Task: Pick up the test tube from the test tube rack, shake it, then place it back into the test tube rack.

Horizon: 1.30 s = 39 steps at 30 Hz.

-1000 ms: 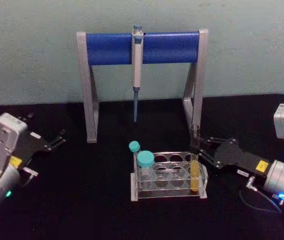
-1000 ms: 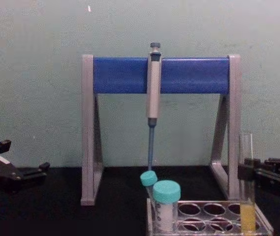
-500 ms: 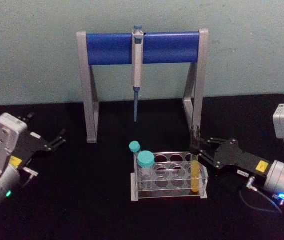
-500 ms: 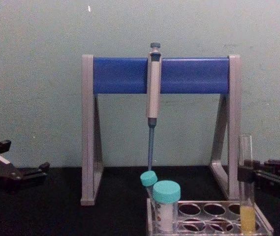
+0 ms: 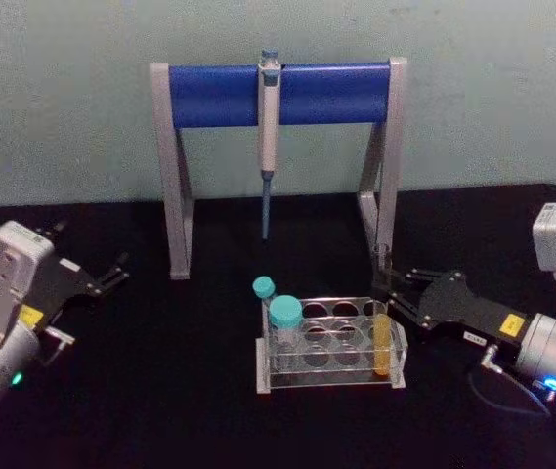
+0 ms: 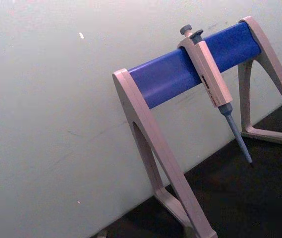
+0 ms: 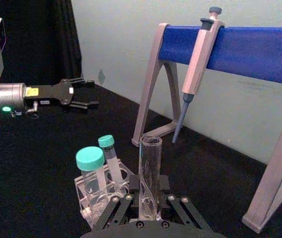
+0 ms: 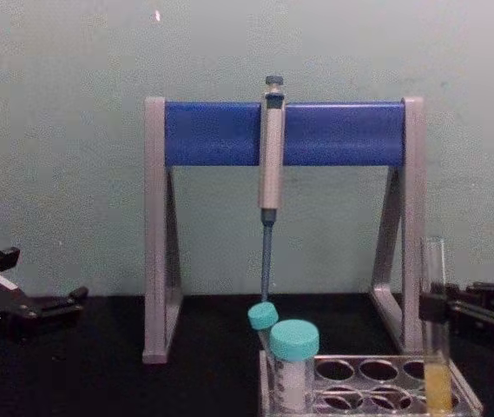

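Black table (image 5: 190,391), pipette stand (image 5: 279,93) behind rack (image 5: 331,347)

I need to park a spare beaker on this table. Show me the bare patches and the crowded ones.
Bare black table lies between the left gripper and the test tube rack, and under the pipette stand. Crowded: the rack's right end, where the right gripper has its jaws around the test tube, and the teal-capped tubes at its left end.
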### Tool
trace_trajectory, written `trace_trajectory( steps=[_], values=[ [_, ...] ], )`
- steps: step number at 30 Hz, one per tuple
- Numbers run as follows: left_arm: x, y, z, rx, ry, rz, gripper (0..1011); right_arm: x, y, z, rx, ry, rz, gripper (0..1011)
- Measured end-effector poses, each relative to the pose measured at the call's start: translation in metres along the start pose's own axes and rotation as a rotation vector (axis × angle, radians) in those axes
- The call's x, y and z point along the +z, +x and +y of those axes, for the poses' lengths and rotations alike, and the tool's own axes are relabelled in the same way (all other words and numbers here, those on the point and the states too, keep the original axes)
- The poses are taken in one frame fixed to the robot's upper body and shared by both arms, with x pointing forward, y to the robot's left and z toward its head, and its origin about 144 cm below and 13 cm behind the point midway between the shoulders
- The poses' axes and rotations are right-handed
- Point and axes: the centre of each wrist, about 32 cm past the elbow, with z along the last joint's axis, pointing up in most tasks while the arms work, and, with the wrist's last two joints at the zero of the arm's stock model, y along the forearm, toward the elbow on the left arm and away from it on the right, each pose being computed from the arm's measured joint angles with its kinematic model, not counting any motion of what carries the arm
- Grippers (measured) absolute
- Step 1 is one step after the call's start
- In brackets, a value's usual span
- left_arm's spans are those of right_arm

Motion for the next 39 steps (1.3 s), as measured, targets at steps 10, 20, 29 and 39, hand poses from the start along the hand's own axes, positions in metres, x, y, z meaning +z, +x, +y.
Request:
trace_trajectory(
  steps=[10,20,29,39],
  values=[
    [0.0000,0.0000,0.0000,0.000,0.000,0.000,1001,-0.0001,0.0000,-0.0002,0.000,-0.001,-0.001,229],
    [0.0000,0.0000,0.0000,0.000,0.000,0.000,1001,-0.0001,0.0000,-0.0002,0.000,-0.001,-0.001,228],
    [0.0000,0.0000,0.0000,0.000,0.000,0.000,1001,-0.0007,-0.0001,-0.0003,0.000,-0.007,0.000,399],
    [0.0000,0.0000,0.0000,0.000,0.000,0.000,1001,-0.0003,0.0001,-0.0002,0.000,-0.004,-0.001,713]
  ],
)
